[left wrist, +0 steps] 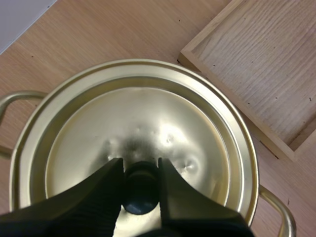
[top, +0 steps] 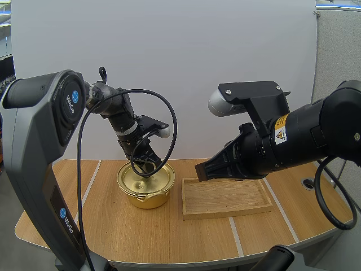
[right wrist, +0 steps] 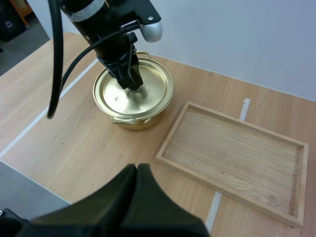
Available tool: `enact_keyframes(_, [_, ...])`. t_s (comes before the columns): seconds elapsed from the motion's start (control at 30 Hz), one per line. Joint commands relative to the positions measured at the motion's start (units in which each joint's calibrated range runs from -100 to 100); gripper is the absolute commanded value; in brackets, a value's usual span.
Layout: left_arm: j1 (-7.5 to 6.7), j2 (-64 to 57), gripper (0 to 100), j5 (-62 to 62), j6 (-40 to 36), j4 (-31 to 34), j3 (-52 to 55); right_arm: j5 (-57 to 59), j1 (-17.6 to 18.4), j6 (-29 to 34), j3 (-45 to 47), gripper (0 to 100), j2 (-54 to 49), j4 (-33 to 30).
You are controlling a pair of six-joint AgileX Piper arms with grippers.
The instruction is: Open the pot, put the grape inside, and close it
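**POT, LID ON, KNOB IN LEFT GRIP: STAGE OF TASK UNCERTAIN**

- **Left fingers** [left wrist: 106,192]: closed in on the knob [left wrist: 140,195], one on each side, pinching it. The left gripper [top: 145,160] comes down on it from above, left of centre in the high view.
- **Knob:** black, at the middle of the lid [left wrist: 148,123].
- **Lid:** gold, lying flat within the rim. No gap can be seen round its edge.
- **Pot** [top: 148,196]: gold, two handles, standing on the table [top: 141,231] lower centre-left in the high view. It is just beside the tray's left side and apart from it.
- **Tray** [top: 225,199]: wooden, lower centre-right in the high view, its floor bare wood.
- **Right fingers** [right wrist: 118,197]: pressed together into one dark wedge, carrying nothing. The right gripper [top: 203,170] hangs in the air right of centre in the high view, well apart from the pot.
- **Progress, as I judge it:**
  - A seated lid with a grip on its knob fits either the start of opening or the end of closing.
  - Whether the grape already lies under the lid cannot be told.
  - If it does not, lifting, loading and closing all remain.
  - If it does, only letting go of the knob is left.
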Motion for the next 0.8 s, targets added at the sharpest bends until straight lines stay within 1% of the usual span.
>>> enact_keyframes(0.0, [-0.15, 0.0, 57, 1.8, 0.0, -1.3, 0.1, 0.4, -0.2, -0.1, 0.1, 0, -0.7, -0.7])
enact_keyframes(0.03, [-0.15, 0.0, 74, 2.0, 0.0, -1.3, 0.1, 0.4, -0.2, -0.1, 0.1, 0, -0.7, -0.7])
enact_keyframes(0.07, [-0.15, 0.0, 97, 2.0, 0.0, -1.4, 0.1, 0.4, -0.2, -0.1, 0.1, 0, -0.7, -0.7])
enact_keyframes(0.1, [-0.15, 0.0, 100, 2.0, 0.0, -1.4, 0.1, 0.4, -0.2, -0.1, 0.1, 0, -0.7, -0.7])
enact_keyframes(0.37, [-0.15, -1.5, 100, 3.6, -0.1, -1.9, -1.3, 0.4, -0.2, -0.1, 0.1, 0, -0.7, -0.7])
enact_keyframes(0.63, [-0.15, -9.9, 100, 17.5, -1.0, -1.8, -13.1, 0.4, -0.2, -0.1, 0.1, 0, -0.7, -0.7])
enact_keyframes(0.77, [-0.15, -15.4, 100, 18.5, -1.0, -1.6, -20.1, 0.4, -0.2, -0.1, 0.1, 0, -0.7, -0.7])
